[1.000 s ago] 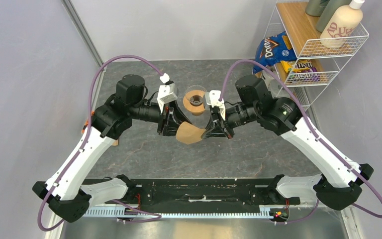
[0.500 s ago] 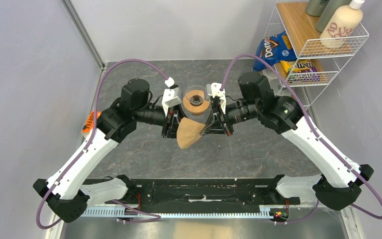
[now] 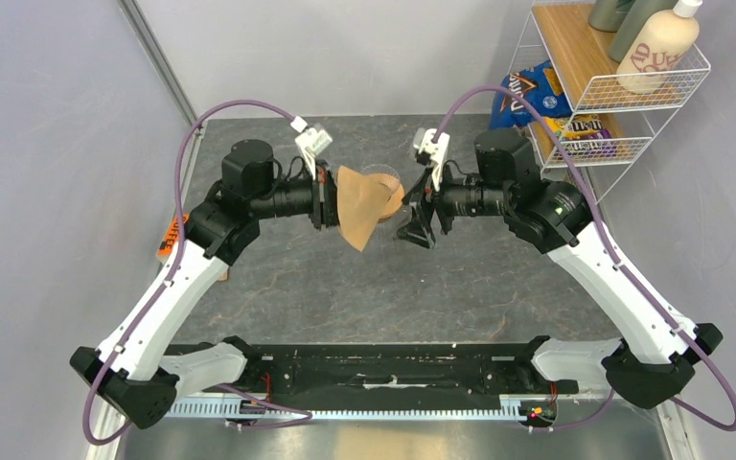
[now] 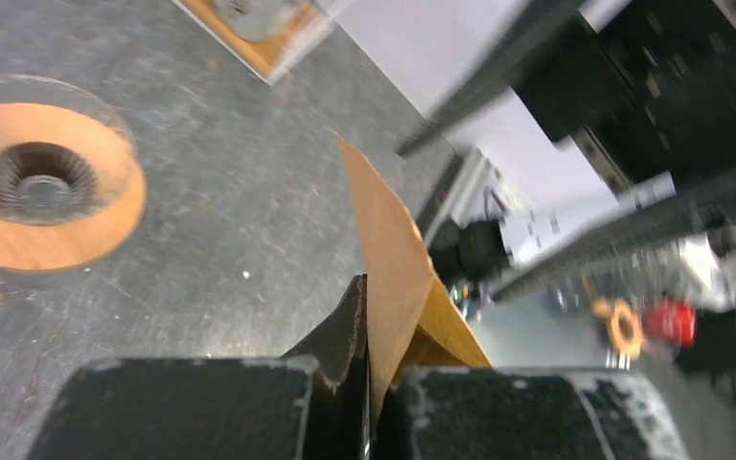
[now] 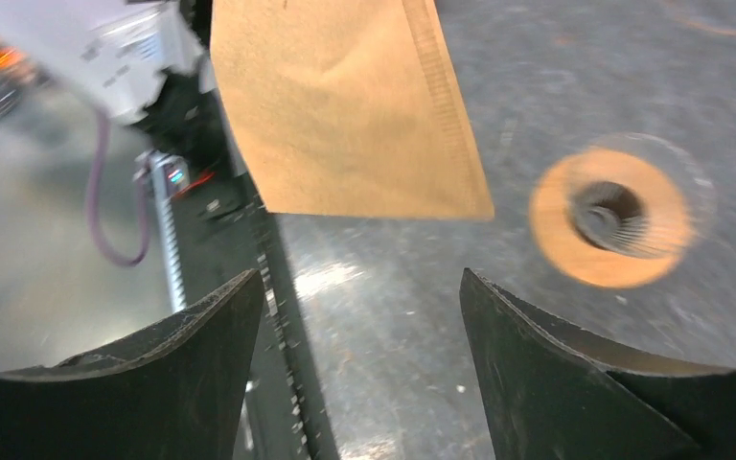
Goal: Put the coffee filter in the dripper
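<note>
The coffee filter is a flat tan paper fan hanging in the air, pinched at its left edge by my left gripper, which is shut on it. In the left wrist view the filter rises edge-on out of the left gripper. The dripper stands on the table just behind the filter, which covers most of it. Its wooden ring and glass cone show as the dripper and the dripper. My right gripper is open, empty and apart from the filter; between its fingers only table shows around the right gripper.
A white wire shelf stands at the back right with bottles, a blue chip bag and a candy packet. An orange packet lies by the left arm. Grey walls close in both sides.
The right gripper let go of the filter, opened and moved toward the back. The left gripper shut on the filter and carried it back, in front of the dripper.
</note>
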`<state>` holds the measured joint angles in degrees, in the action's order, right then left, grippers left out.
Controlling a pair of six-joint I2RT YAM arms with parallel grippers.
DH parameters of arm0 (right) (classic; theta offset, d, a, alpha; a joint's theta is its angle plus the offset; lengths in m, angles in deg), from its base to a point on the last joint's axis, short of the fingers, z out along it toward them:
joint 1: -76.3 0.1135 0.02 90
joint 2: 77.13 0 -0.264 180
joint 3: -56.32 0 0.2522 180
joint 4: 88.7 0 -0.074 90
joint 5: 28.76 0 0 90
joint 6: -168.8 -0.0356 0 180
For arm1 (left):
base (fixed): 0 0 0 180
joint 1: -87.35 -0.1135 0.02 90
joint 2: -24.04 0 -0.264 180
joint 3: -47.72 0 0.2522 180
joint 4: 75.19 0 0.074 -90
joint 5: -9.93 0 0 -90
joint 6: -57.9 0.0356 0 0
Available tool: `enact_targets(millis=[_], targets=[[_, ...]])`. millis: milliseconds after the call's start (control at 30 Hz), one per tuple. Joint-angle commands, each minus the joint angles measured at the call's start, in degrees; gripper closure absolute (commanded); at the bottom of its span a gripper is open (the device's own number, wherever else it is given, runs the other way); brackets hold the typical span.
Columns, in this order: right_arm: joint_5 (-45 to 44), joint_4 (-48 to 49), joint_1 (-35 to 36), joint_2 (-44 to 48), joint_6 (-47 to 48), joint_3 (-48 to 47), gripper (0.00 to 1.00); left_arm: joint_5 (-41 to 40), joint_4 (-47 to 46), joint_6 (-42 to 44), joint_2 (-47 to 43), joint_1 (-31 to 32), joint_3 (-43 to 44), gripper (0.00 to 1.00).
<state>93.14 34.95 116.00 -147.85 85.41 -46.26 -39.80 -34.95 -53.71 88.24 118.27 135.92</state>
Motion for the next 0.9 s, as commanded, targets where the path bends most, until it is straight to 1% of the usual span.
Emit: enact_targets(millis=[0, 67, 233, 333, 500, 633, 800, 867], targets=[[-17.6, 14.0, -0.1, 3.0, -10.4, 1.9, 0.17, -20.0, -0.2, -15.3, 6.1, -0.4, 8.7, 0.98], [-19.2, 14.8, 0.2, 1.2, -11.0, 0.5, 0.15, -24.8, 2.6, -18.1, 9.3, -0.2, 13.4, 0.98], [-21.9, 17.7, 2.8, -2.6, -10.7, -1.7, 0.15, -32.6, 4.8, -22.0, 12.7, 1.9, 18.7, 0.98], [-24.8, 19.9, 4.2, -3.5, -9.6, -1.5, 0.15, -33.9, 5.8, -23.6, 13.3, 2.1, 19.3, 0.98], [-28.5, 23.6, 6.3, -4.9, -8.6, -0.8, 0.17, -33.7, 4.8, -25.9, 13.3, 2.2, 18.6, 0.98], [-34.2, 26.2, 7.4, -5.4, -7.1, 0.0, 0.24, -34.2, 5.2, -25.7, 13.3, 2.1, 18.9, 0.98], [-41.2, 27.0, 8.3, -5.9, -3.9, -0.2, 0.43, -33.9, 5.1, -26.8, 13.1, 2.1, 18.6, 0.98], [-43.3, 27.8, 8.7, -5.9, -2.9, -0.1, 0.44, -34.2, 5.2, -27.4, 13.4, 2.1, 18.6, 0.98]])
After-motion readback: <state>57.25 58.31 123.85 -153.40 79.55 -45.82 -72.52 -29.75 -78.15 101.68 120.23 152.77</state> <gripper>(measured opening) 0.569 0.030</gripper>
